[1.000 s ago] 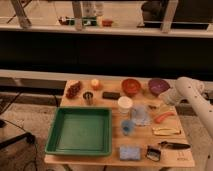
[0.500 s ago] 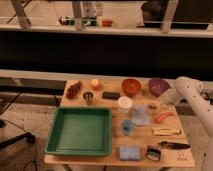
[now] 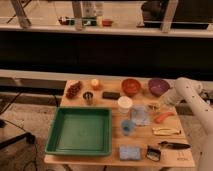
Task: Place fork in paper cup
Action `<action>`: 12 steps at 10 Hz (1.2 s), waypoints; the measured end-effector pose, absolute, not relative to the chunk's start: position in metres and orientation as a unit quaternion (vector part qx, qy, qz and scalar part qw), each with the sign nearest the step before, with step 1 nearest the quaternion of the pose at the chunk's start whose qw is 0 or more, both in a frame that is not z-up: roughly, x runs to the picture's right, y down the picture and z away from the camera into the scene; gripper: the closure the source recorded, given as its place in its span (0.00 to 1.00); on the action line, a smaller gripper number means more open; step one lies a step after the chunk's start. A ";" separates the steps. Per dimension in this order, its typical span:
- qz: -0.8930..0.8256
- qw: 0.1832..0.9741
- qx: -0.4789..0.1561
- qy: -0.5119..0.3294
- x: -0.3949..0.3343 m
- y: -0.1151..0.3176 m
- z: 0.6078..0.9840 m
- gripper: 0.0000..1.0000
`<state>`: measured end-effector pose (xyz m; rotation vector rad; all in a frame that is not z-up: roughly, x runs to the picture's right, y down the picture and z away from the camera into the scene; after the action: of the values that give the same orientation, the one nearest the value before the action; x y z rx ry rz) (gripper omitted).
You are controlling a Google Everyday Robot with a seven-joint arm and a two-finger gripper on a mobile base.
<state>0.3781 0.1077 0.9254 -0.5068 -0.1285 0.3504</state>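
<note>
The paper cup [image 3: 124,104] is white and stands upright at the table's middle, just right of the green tray. My gripper [image 3: 156,105] comes in from the right on a white arm [image 3: 186,91]. It hangs low over the table, right of the cup and in front of the purple bowl [image 3: 158,86]. A thin pale sliver at its tip may be the fork [image 3: 150,106]. I cannot tell whether the fork is held or lies on the table.
A green tray [image 3: 57,131] fills the front left. A red bowl [image 3: 131,86], dark metal cup [image 3: 88,96], grapes [image 3: 74,90] and an orange [image 3: 95,83] sit at the back. An orange carrot-like piece [image 3: 162,118], blue cup [image 3: 127,127], black-handled knife [image 3: 175,145] and blue sponge [image 3: 129,152] lie front right.
</note>
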 end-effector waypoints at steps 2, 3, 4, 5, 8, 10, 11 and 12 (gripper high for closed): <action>0.175 0.951 -0.250 -0.059 0.382 0.109 0.929 0.44; 0.176 0.950 -0.250 -0.057 0.385 0.109 0.931 0.53; 0.177 0.950 -0.253 -0.056 0.386 0.110 0.932 0.60; 0.177 0.949 -0.254 -0.055 0.386 0.111 0.935 0.62; 0.178 0.948 -0.259 -0.054 0.388 0.111 0.940 0.78; 0.177 0.947 -0.263 -0.054 0.390 0.111 0.941 0.85; 0.177 0.947 -0.263 -0.054 0.389 0.111 0.941 0.85; 0.175 0.947 -0.262 -0.054 0.389 0.109 0.939 0.85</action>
<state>0.3895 0.1093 0.9392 -0.5331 -0.1107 0.3567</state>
